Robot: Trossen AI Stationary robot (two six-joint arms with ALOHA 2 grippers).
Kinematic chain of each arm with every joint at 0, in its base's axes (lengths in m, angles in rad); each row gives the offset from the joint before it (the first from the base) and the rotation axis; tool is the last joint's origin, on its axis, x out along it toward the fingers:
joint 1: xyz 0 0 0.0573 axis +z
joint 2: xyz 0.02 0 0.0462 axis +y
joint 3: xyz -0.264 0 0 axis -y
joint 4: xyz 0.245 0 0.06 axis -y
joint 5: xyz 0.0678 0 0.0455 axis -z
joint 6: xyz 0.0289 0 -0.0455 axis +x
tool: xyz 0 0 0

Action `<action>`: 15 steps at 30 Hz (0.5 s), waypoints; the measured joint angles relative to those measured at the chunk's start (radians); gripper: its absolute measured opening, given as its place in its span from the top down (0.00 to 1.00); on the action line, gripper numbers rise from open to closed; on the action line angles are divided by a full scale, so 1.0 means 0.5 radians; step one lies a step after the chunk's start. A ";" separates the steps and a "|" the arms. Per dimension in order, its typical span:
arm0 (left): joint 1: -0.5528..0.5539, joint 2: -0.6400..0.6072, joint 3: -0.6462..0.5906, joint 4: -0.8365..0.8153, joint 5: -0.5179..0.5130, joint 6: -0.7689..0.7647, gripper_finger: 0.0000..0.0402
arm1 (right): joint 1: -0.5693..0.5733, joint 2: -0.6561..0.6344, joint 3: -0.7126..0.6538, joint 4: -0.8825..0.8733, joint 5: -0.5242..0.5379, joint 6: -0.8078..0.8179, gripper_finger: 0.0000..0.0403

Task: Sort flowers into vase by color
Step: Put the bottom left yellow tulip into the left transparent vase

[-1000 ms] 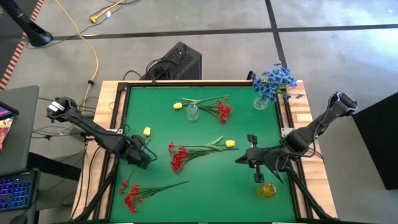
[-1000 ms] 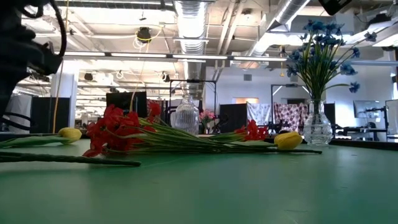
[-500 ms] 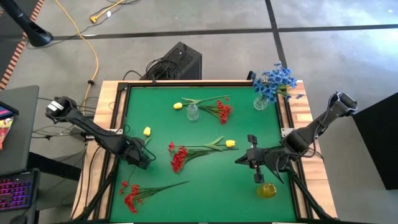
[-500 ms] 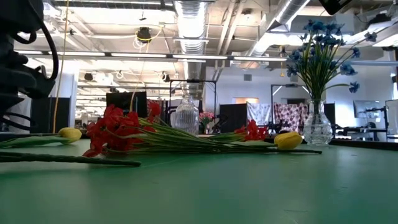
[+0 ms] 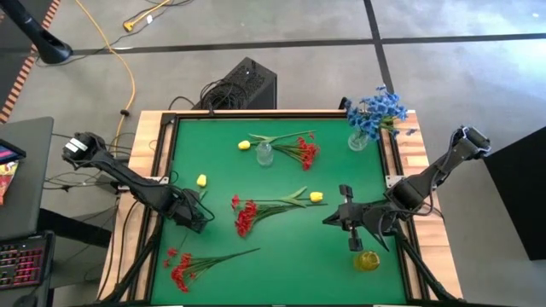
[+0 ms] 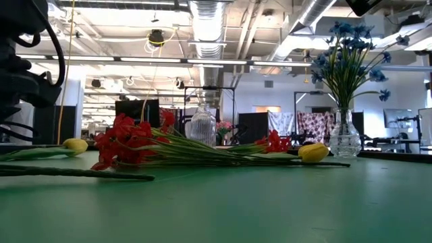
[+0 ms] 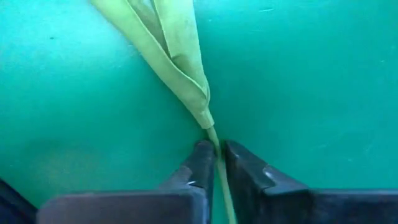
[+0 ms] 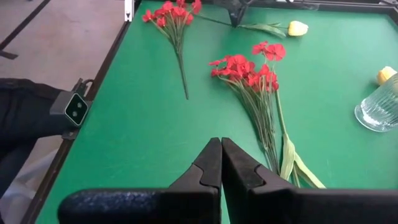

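- We see the left gripper point(image 5: 194, 215) at the mat's point(image 5: 281, 264) nine o'clock edge, its fingers point(image 7: 200, 163) narrowed onto the thin stem point(image 7: 219, 167) of a yellow tulip point(image 5: 201, 180) whose leaf point(image 7: 177, 53) lies on the mat.
- We see the right gripper point(image 5: 334, 217) at four o'clock, fingers point(image 8: 211, 163) pressed together, holding nothing.
- Red sprigs lie at centre point(image 5: 243, 214), at twelve o'clock point(image 5: 305, 152) and at seven o'clock point(image 5: 179, 267).
- Further tulips lie at centre point(image 5: 316, 197) and at twelve o'clock point(image 5: 244, 145).
- Blue blooms point(image 5: 375, 109) stand in a vase point(image 5: 358, 140) at two o'clock.
- An empty vase point(image 5: 264, 154) stands at twelve o'clock; a yellowish vase point(image 5: 366, 260) at five o'clock.
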 joint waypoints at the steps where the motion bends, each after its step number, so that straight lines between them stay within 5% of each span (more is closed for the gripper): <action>1: 0.000 0.000 0.000 0.006 -0.007 -0.002 0.98 | 0.001 0.000 0.000 0.000 -0.005 0.000 0.93; 6: 0.007 0.011 0.068 -0.057 -0.128 0.036 1.00 | 0.005 0.000 0.000 0.000 -0.012 0.001 0.93; 15: 0.188 -0.044 0.443 -0.123 -0.824 0.550 1.00 | 0.005 0.000 0.001 -0.005 -0.008 0.063 0.93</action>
